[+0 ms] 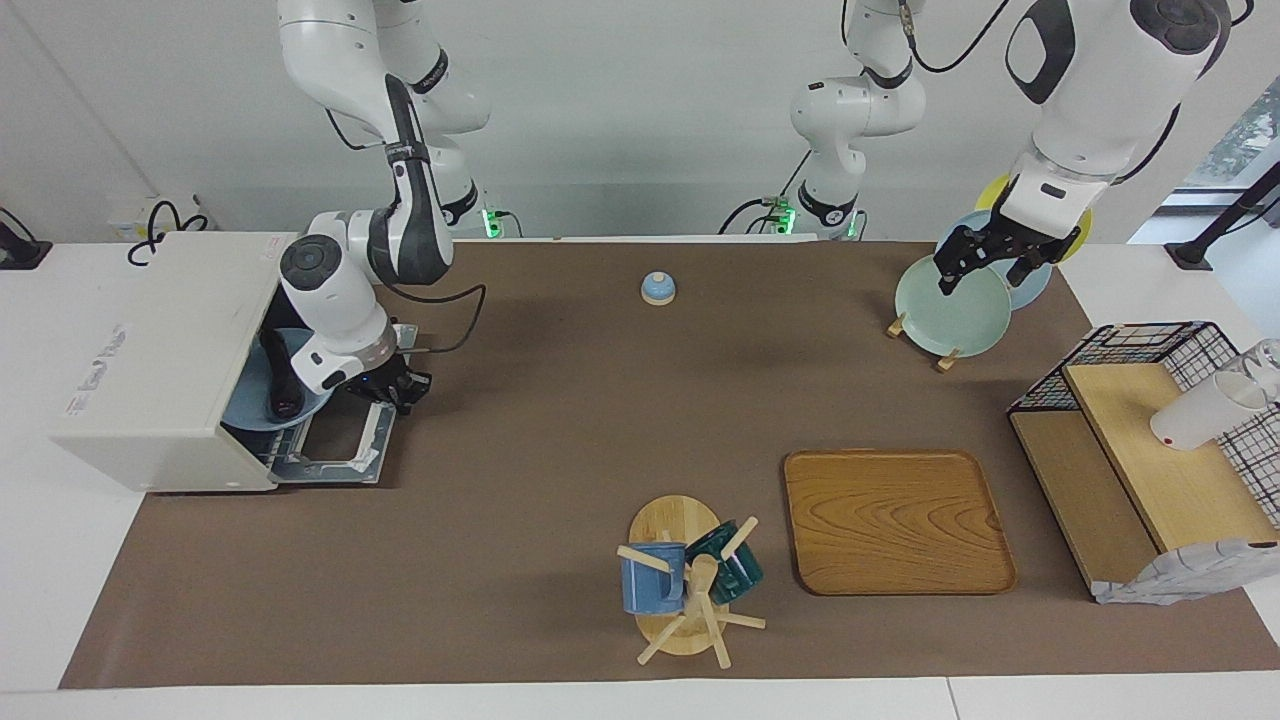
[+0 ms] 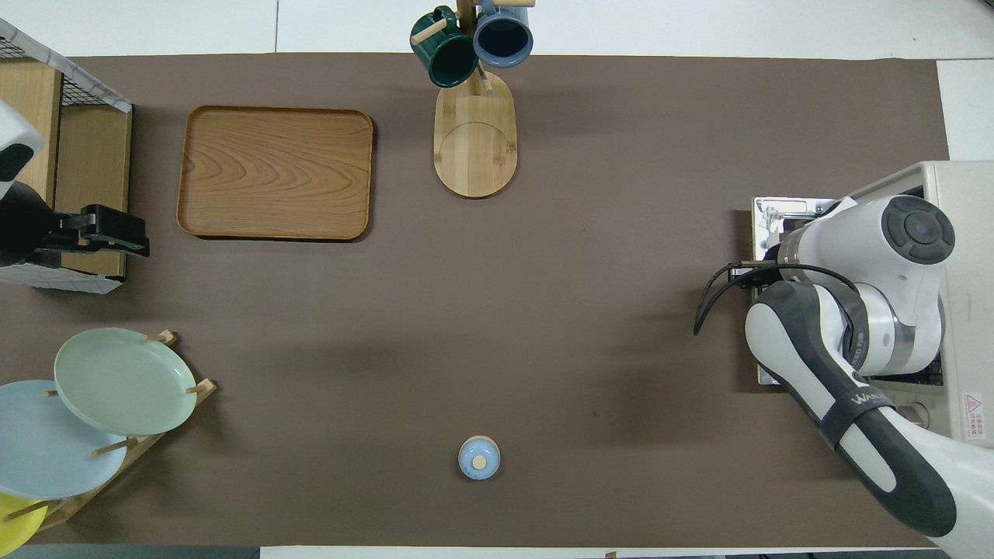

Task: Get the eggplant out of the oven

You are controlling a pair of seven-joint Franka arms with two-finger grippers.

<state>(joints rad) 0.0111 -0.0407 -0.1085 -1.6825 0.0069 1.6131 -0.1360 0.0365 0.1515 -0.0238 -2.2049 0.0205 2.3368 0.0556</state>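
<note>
The cream-white oven [image 1: 160,350] stands at the right arm's end of the table, its door [image 1: 335,445] dropped open flat. Inside, a dark, slim, curved eggplant [image 1: 281,385] lies on a blue plate [image 1: 245,400]. My right gripper [image 1: 402,388] is low over the handle edge of the open door, outside the oven mouth; the wrist hides its tips. In the overhead view the arm covers the door and the oven [image 2: 963,233], and the eggplant is hidden. My left gripper [image 1: 985,265] waits, raised and open, near the plate rack.
A plate rack [image 1: 955,300] and a wire shelf [image 1: 1140,450] with a white cup [image 1: 1200,410] stand at the left arm's end. A wooden tray [image 1: 895,520], a mug tree [image 1: 685,580] and a small blue lid [image 1: 658,288] sit mid-table.
</note>
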